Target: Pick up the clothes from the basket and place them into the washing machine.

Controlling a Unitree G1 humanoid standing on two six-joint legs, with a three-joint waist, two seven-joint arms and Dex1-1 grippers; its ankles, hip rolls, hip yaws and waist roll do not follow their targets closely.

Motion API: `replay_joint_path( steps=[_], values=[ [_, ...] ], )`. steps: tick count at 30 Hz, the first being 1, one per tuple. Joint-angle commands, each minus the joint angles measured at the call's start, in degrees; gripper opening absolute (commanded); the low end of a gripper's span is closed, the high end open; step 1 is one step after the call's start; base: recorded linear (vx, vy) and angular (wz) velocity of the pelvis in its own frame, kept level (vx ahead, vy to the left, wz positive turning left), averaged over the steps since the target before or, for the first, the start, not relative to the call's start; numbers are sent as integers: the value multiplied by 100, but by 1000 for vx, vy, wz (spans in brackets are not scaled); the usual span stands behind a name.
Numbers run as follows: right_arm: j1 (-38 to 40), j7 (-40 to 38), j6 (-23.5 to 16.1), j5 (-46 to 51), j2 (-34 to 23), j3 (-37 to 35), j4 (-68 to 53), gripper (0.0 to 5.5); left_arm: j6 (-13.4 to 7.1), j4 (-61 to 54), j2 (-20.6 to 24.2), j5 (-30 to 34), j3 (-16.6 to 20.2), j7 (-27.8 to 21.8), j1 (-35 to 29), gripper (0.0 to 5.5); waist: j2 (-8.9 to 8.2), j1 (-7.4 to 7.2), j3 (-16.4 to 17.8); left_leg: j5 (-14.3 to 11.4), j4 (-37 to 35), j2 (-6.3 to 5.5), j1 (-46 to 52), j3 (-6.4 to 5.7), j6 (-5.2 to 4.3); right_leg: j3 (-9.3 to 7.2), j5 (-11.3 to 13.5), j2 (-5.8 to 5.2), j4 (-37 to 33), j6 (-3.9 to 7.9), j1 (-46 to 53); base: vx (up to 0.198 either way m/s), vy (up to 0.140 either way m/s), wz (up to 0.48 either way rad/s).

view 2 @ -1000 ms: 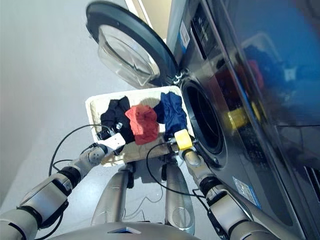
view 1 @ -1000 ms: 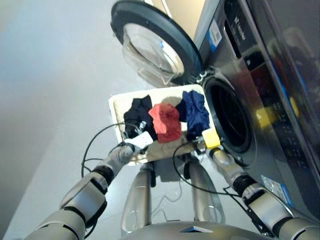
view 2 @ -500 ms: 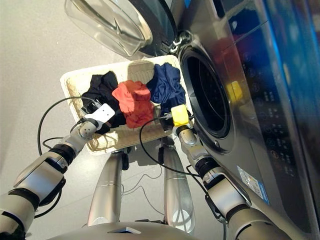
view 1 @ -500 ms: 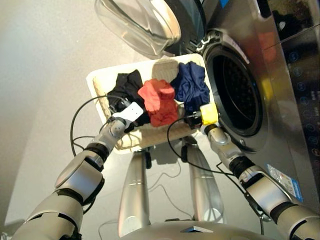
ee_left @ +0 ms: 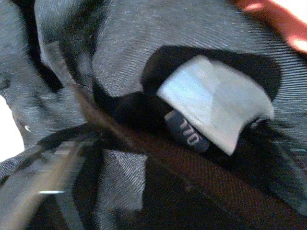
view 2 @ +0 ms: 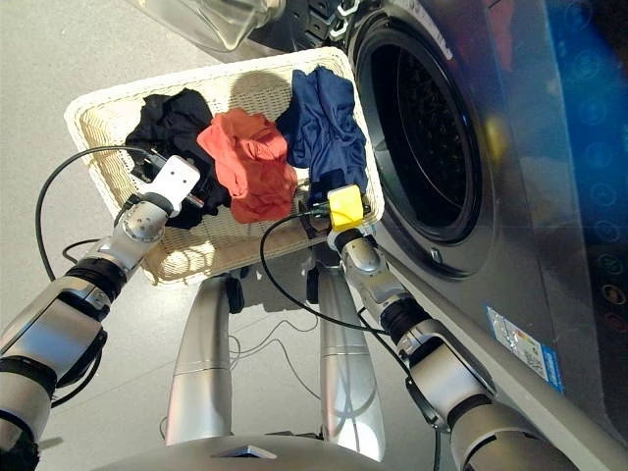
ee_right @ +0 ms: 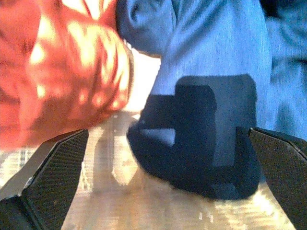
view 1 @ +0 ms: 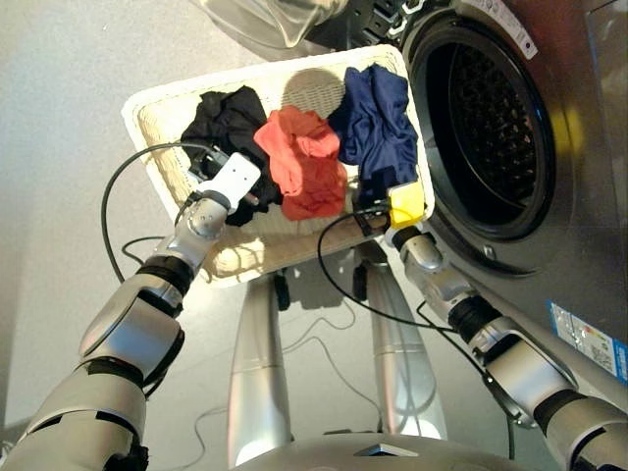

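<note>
The cream wicker basket (view 1: 157, 118) holds the clothes in a row: a black garment (view 1: 224, 116), an orange-red one (view 1: 306, 162) and a navy one (view 1: 378, 123). My left gripper (view 1: 253, 194) rests on the near side of the black garment. In the left wrist view black cloth (ee_left: 144, 57) with a pale label (ee_left: 216, 103) fills the picture. My right gripper (ee_right: 168, 139) is open at the basket's near rim, low in front of the navy garment (ee_right: 225, 72), with the orange-red garment (ee_right: 67, 72) beside it. The washing machine's drum hole (view 1: 491, 128) gapes just right of the basket.
The washer's glass door (view 1: 280, 15) hangs open beyond the basket's far edge. Black cables (view 1: 118, 196) loop from both wrists over the basket's near rim. Grey floor (view 1: 69, 294) lies left of the basket.
The camera has tilted down, so the basket and drum sit higher and larger in the picture. Both grippers stay at the same garments; I see no clear move relative to the basket.
</note>
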Motion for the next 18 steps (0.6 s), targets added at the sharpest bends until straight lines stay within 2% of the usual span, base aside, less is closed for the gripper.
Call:
replay_joint_path(
  steps=[1, 6, 10, 11, 14, 18],
  values=[
    [87, 149, -329, 63, -33, 204, -586, 550, 361, 769, -82, -289, 362, 96, -175, 0, 304, -86, -194, -36, 9, -168, -174, -6, 33, -186, -394, 70, 539, 110, 3, 0, 0, 0],
    [227, 182, -354, -50, -67, 98, -486, 550, 201, 492, -258, -541, 496, 90, 104, 0, 351, -45, -381, 103, -378, -177, 70, -17, -1, -211, -283, 11, 271, 112, 195, 0, 0, 0],
    [465, 225, -344, -283, -129, 28, -313, 550, 38, 32, -445, -767, 612, -18, 588, 0, 390, 57, -448, 304, -1008, -158, 718, 1, -66, -246, -170, -111, -123, 135, 760, 13, -21, 90],
    [530, 240, -345, -330, -132, 5, -269, 550, -55, -181, -490, -907, 679, -60, 765, 0, 396, 96, -457, 374, -1261, -162, 1006, 37, -84, -251, -129, -146, -302, 162, 1011, 0, 0, 0],
    [720, 316, -319, -536, -158, -20, -140, 550, -198, -578, -617, -1185, 774, -263, 1188, 0, 397, 182, -423, 555, -1805, -258, 1766, 51, -129, -246, -24, -167, -760, 205, 1753, 19, -15, 12],
    [1005, 505, -215, -757, -181, -17, 143, 550, -308, -1184, -770, -1477, 815, -530, 1682, 0, 424, 297, -410, 814, -2605, -382, 2904, 20, -185, -333, 51, -178, -1371, 251, 2839, 86, -77, 48]
  ],
)
